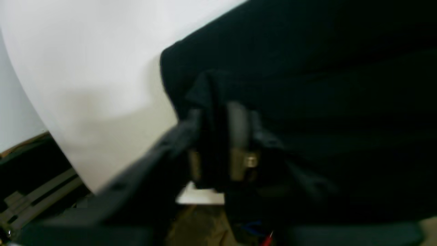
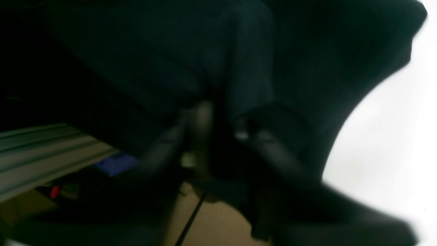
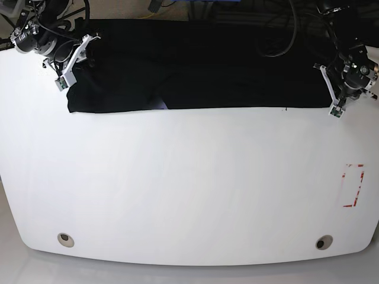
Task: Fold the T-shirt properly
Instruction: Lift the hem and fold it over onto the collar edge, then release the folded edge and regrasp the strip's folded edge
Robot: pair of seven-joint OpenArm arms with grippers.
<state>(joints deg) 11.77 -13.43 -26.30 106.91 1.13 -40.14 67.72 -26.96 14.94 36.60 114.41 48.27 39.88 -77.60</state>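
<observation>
T-shirt [image 3: 195, 65]: black cloth, lies as a wide band along far edge of white table [image 3: 189, 189], spanning nearly from one arm to the other. Near edge runs roughly straight; small pale patch shows at that edge, left of centre. No print readable in any view.

Base view only: whole table outline, two round holes [image 3: 66, 239] near front corners, red dashed rectangle mark [image 3: 353, 185] on table toward view's right, cables behind shirt at far edge. Both arms sit at shirt's ends: left gripper [image 3: 336, 100] at view's right end, right gripper [image 3: 70, 71] at view's left end. Too small here to read finger gap or contact.

Left wrist view only: close on left gripper [image 1: 218, 136], two grey fingers w/ a fold of black cloth standing between them, a gap between fingers; cloth corner against white tabletop. Blurred, so can't tell if fingers press the cloth or just flank it. Floor and a metal rail [image 1: 37, 191] past table edge at lower left.

Right wrist view only: right gripper [image 2: 218, 126], fingers set apart, dark cloth ridge between and over them; white tabletop at right. Very dark, blurred; can't tell grip vs loose. Aluminium rail [image 2: 41, 153] and a blue object [image 2: 114, 163] at lower left, not identifiable.

Hidden/cut off: shirt's far edge merges w/ dark background; sleeves and collar not separable; fingertips buried in cloth in both wrist views
</observation>
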